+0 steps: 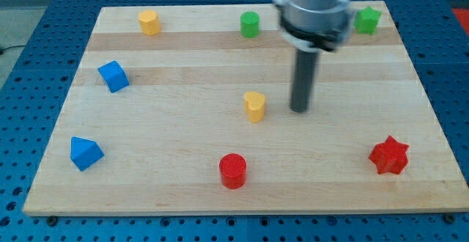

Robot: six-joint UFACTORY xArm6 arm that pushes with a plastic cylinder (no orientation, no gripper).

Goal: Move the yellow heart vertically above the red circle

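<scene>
The yellow heart (254, 105) lies near the middle of the wooden board (183, 191). The red circle (233, 171) sits below it, slightly to the view's left, near the board's bottom edge. My tip (299, 110) is on the board just to the right of the yellow heart, a small gap apart from it. The rod hangs from the grey arm head at the view's top.
A yellow block (149, 22) and a green circle (250, 24) sit along the top edge, with a green star (367, 20) at the top right. A blue cube (113, 76) and a blue block (85, 152) are at the left. A red star (388, 155) is at the lower right.
</scene>
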